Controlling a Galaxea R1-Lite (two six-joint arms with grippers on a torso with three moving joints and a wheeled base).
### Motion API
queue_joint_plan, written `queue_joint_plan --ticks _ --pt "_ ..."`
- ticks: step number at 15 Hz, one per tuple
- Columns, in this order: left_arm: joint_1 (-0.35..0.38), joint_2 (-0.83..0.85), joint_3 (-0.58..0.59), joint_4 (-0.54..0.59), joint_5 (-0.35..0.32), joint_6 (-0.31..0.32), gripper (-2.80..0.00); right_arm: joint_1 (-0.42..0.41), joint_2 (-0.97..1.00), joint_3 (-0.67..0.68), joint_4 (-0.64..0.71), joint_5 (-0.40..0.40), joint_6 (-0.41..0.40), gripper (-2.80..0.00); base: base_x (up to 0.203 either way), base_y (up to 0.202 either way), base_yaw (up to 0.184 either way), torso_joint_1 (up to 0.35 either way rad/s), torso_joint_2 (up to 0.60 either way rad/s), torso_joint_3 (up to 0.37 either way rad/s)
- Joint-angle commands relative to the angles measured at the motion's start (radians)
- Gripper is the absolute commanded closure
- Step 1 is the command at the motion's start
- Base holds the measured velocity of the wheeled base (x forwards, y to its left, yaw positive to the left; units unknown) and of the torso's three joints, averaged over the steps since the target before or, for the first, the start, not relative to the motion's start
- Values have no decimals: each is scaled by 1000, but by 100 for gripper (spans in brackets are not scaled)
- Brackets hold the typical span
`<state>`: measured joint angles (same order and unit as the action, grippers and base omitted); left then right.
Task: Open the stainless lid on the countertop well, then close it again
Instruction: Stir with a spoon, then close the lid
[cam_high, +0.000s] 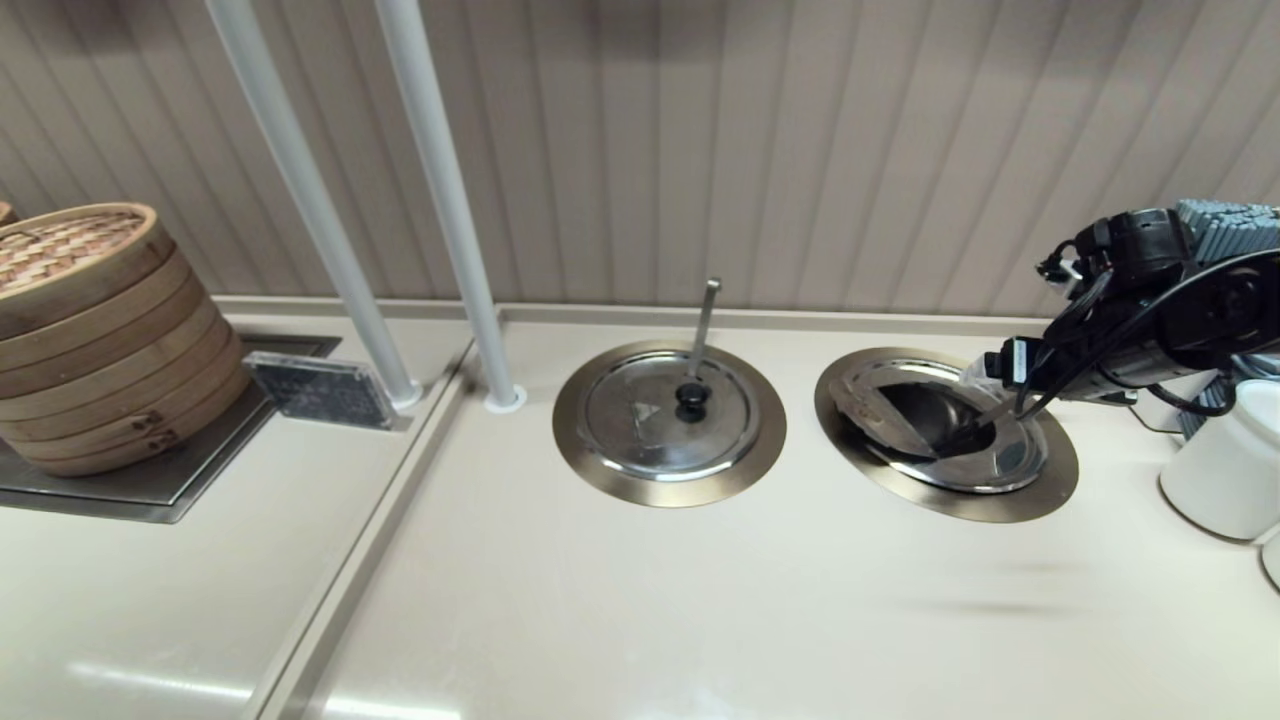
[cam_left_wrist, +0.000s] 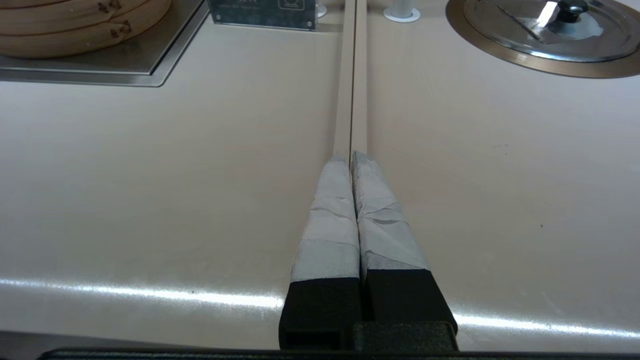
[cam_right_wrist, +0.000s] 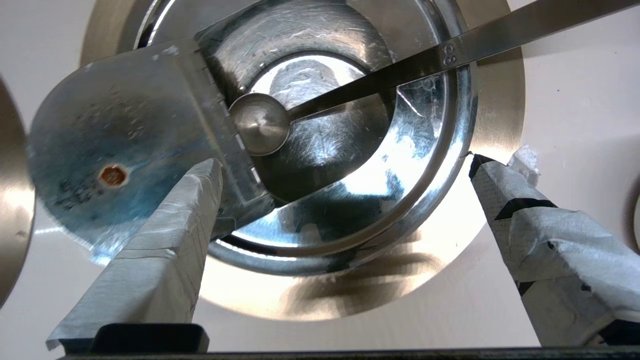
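The countertop well (cam_high: 1040, 485) with its bronze-gold ring lies at the right. The stainless lid's hinged flap (cam_high: 858, 402) is folded back, underside up, over the well's left part. In the right wrist view the flap (cam_right_wrist: 115, 170) shows a rusty screw spot. The steel-lined hole holds a ladle (cam_right_wrist: 260, 125) whose flat handle slants away. The lid's other half (cam_right_wrist: 400, 190) still covers part of the hole. My right gripper (cam_high: 1000, 390) hovers over the well's right side. In its wrist view the right gripper (cam_right_wrist: 345, 165) is open, holding nothing. My left gripper (cam_left_wrist: 351, 156) is shut over the counter seam.
The twin lid (cam_high: 668, 412) with a black knob and vertical ladle handle sits shut in the left well. Bamboo steamers (cam_high: 90, 330) stand far left beside a dark placard (cam_high: 320, 388). Two white poles (cam_high: 440, 200) rise behind. A white container (cam_high: 1225, 470) stands at the right edge.
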<state>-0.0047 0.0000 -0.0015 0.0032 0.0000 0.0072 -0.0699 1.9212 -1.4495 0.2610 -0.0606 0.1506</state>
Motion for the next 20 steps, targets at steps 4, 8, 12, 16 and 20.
queue_joint_plan --ticks 4,8,12,16,20 --pt "0 0 0 0 0 0 0 81 -242 174 30 16 -185 -280 0 0 0 0 0 0" --pt "0 0 1 0 0 -1 0 163 -208 327 -215 26 -266 -280 0 0 0 0 0 0" --pt "0 0 0 0 0 0 0 242 -66 503 -724 -139 -359 -280 0 0 0 0 0 0" --pt "0 0 0 0 0 0 0 301 14 666 -1028 -175 -561 -280 0 0 0 0 0 0" --pt "0 0 0 0 0 0 0 351 23 723 -1153 -213 -622 -280 0 0 0 0 0 0"
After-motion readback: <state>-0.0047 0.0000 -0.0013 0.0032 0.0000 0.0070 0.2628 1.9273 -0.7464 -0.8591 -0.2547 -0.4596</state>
